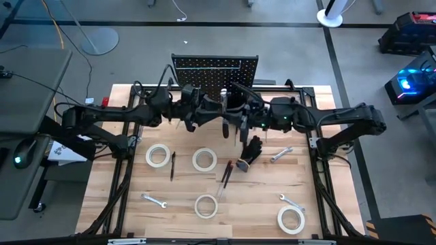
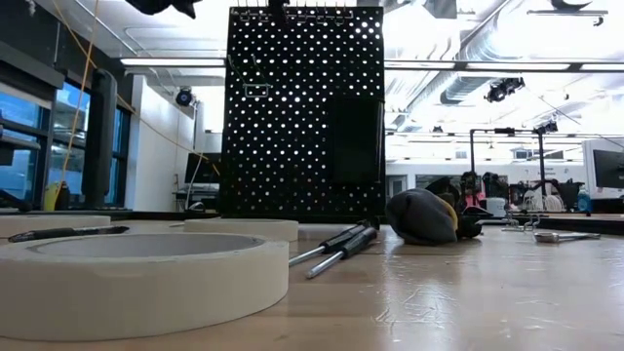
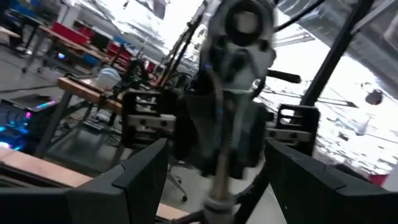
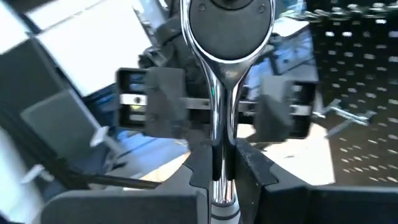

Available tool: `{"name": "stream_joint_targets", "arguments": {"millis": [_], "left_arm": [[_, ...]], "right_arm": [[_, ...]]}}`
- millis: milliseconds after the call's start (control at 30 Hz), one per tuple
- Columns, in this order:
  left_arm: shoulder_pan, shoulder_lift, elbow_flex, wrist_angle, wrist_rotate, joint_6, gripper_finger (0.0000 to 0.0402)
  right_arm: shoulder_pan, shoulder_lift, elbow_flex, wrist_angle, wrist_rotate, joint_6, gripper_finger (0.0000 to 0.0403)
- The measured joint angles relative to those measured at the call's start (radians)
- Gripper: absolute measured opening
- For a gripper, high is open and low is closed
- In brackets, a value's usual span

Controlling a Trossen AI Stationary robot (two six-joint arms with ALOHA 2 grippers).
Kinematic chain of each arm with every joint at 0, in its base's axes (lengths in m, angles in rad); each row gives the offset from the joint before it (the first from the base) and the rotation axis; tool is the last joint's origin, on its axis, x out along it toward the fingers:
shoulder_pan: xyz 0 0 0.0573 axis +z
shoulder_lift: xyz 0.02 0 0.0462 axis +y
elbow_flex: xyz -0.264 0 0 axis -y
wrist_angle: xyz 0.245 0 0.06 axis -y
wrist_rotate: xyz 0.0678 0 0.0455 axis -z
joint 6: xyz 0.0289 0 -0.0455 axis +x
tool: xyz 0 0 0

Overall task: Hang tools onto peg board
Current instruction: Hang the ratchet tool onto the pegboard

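Black peg board patterned with regular rows of small pale holes, behind the two dark grippers. Pale wood-grain table. White tape rolls below the left gripper. Chrome-silver ratchet in the right gripper. Black glove bundle, silver wrenches beneath it.

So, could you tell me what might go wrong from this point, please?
1. The right gripper pinches only the ratchet wrench's slim chrome handle, so its heavy head could swing or slip.
2. The open left gripper faces it closely above the table; the two arms might collide during a handover.
3. A dropped wrench could land on the glove below.
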Motion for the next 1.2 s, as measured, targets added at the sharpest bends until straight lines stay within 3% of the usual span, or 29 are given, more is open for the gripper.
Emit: {"name": "stream_joint_targets", "arguments": {"millis": [233,500,600,767,800,1067,1200], "left_arm": [[0.000,0.000,0.000,0.007,-0.010,0.006,0.0253],[-0.002,0.000,0.000,-0.001,-0.004,0.007,0.0239],[-0.002,0.000,0.000,-0.013,-0.021,0.007,0.0191],[0.017,-0.002,0.000,-0.023,0.000,0.001,0.0037],[0.021,-0.002,0.000,-0.023,0.000,0.000,0.0035],[0.061,-0.006,0.000,-0.045,0.024,0.004,0.0035],[0.061,-0.008,0.000,-0.067,0.038,0.061,0.0035]], "right_arm": [[-0.044,0.040,0.000,0.033,-0.139,0.017,0.0025],[-0.063,0.063,0.000,0.035,-0.181,0.037,0.0025],[-0.063,0.064,0.000,0.031,-0.182,0.038,0.0025],[-0.065,0.062,0.000,0.016,-0.174,0.061,0.0025],[-0.066,0.061,0.000,0.014,-0.171,0.062,0.0028],[-0.068,-0.018,0.002,-0.187,-0.126,0.080,0.0160],[-0.068,-0.073,0.002,-0.256,-0.044,0.079,0.0198]]}}
